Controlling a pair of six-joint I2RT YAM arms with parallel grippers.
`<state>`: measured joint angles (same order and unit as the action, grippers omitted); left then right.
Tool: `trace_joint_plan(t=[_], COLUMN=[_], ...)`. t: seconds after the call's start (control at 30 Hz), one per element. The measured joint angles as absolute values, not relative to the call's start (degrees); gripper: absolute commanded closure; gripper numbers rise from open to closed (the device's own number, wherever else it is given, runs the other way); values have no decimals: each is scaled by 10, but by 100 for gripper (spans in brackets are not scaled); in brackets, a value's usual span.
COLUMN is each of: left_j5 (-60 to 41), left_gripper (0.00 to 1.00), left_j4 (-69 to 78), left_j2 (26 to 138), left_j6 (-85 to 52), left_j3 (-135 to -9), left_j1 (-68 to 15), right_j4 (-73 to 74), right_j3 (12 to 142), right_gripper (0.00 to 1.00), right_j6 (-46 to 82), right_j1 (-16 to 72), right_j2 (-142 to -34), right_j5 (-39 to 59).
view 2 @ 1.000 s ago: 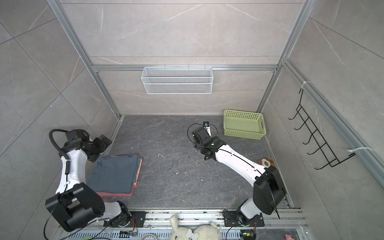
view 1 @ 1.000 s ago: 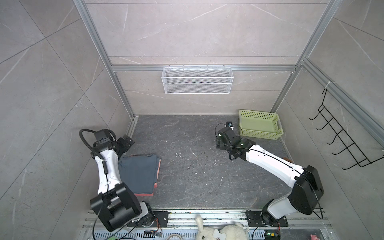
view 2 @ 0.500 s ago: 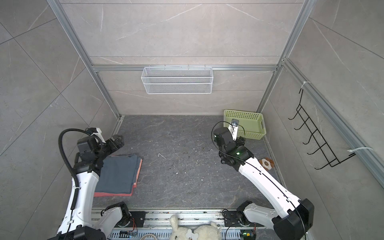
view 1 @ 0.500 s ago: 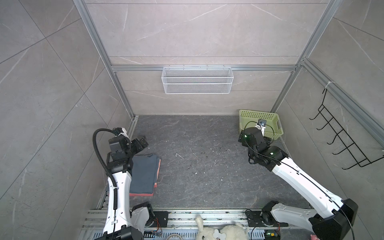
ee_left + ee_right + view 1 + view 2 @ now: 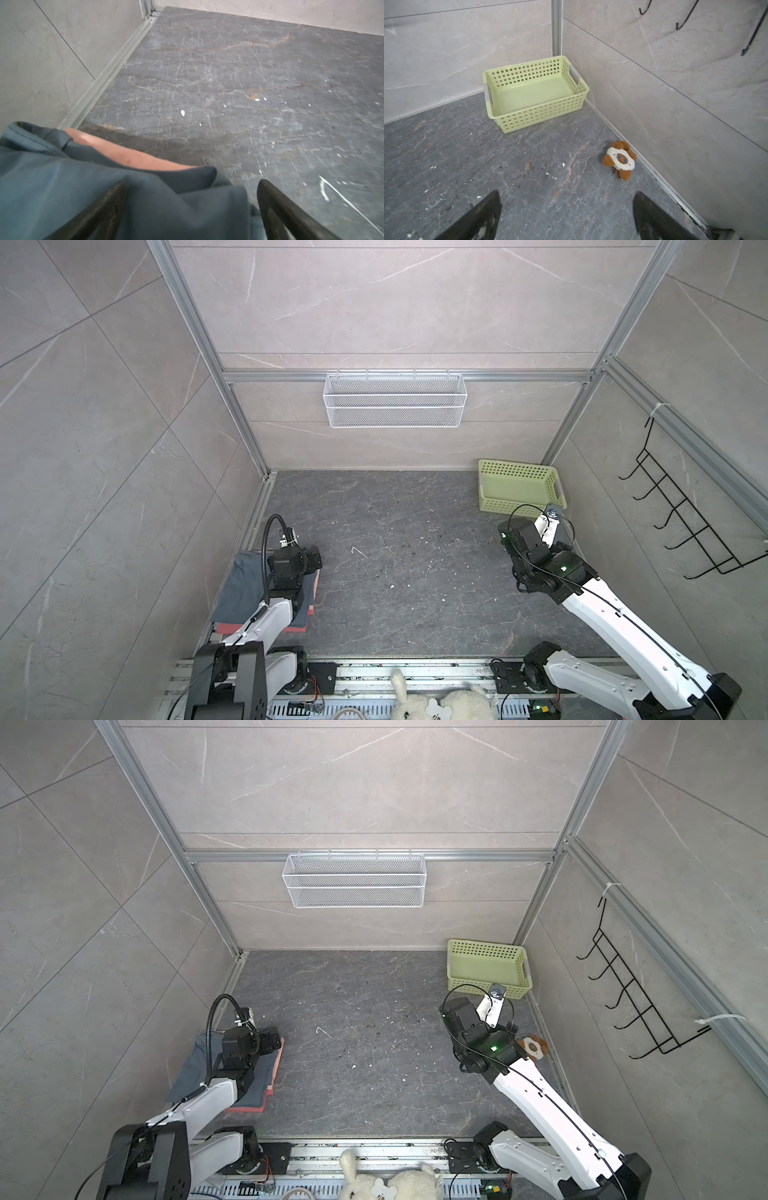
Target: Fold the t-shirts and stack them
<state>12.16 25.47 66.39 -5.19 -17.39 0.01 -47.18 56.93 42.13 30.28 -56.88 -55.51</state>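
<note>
The t-shirts lie folded in one stack at the table's left edge. The slate blue-grey shirt (image 5: 243,593) (image 5: 187,1073) is on top, and salmon-pink edges (image 5: 296,629) (image 5: 249,1108) show beneath it. In the left wrist view the blue-grey shirt (image 5: 83,197) fills the near side over a pink strip (image 5: 128,153). My left gripper (image 5: 191,184) hovers open over the stack's far corner, with cloth below its fingers and none pinched. My right gripper (image 5: 566,193) is open above bare table, empty, facing the far right corner.
A pale green perforated basket (image 5: 519,506) (image 5: 542,118) stands empty in the far right corner. A small brown-and-white plush toy (image 5: 619,160) (image 5: 533,1046) lies by the right wall. A white wire basket (image 5: 394,400) hangs on the back wall and black hooks (image 5: 685,526) on the right wall.
Both arms have swung to the right. The left gripper came from the left wall over the stack. The right gripper moved from mid-table to the right, near the basket.
</note>
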Motion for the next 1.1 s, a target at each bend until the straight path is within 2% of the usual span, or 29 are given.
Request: trace_joint_plan(t=[0.1, 0.27, 0.43, 0.53, 0.73, 0.9, 1.1], left_j5=[136, 146, 149, 149, 149, 149, 149], left_gripper=[0, 0, 0, 0, 0, 0, 0], left_j4=[320, 345, 347, 437, 461, 468, 468], left_j2=[708, 736, 782, 842, 866, 866, 866], left_j6=[-47, -44, -39, -32, -32, -32, -32], left_j3=[-160, -172, -225, -215, -195, -195, -195], left_j1=[0, 0, 0, 0, 0, 2, 3], right_j4=[-513, -560, -570, -570, -559, -467, -157], right_j3=[569, 554, 532, 524, 518, 457, 294], right_gripper=[1, 1, 1, 1, 1, 1, 1], right_j6=[459, 517, 557, 575, 582, 531, 318], right_j1=[303, 303, 303, 303, 303, 303, 284], right_j2=[-566, -559, -551, -550, -550, -550, -562], right_j5=[-573, -603, -625, -638, -664, -684, -648])
